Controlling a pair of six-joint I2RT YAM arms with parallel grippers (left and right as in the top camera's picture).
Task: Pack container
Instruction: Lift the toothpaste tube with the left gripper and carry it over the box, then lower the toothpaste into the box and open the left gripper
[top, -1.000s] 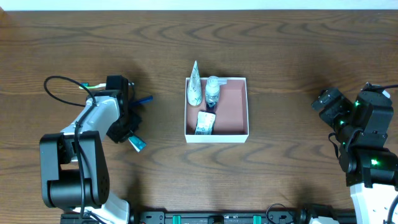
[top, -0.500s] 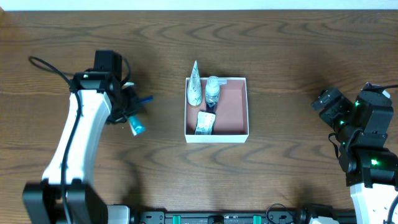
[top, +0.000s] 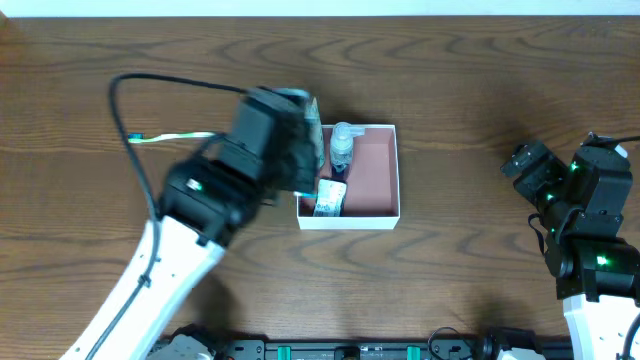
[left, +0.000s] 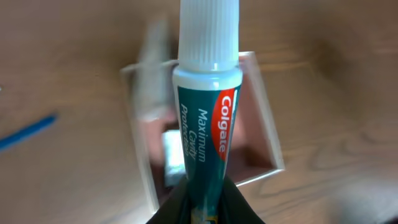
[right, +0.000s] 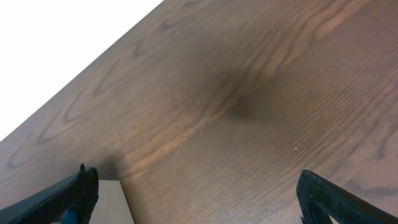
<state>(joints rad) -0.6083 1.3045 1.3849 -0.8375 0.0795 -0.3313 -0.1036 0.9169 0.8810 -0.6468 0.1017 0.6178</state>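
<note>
Near the middle of the wooden table (top: 480, 80) sits the white-walled container (top: 372, 170), and over its left edge hangs the left gripper (left: 205, 202), jaws pinched narrow on the lower end of a teal Colgate toothpaste tube (left: 202, 118), white cap at the far end. Off to the right, the right gripper (right: 199, 199) stands spread wide, holding nothing. Along the container's left side lie a white tube (top: 316, 135), a clear bottle (top: 342, 148) and a small packet (top: 329, 198).
</note>
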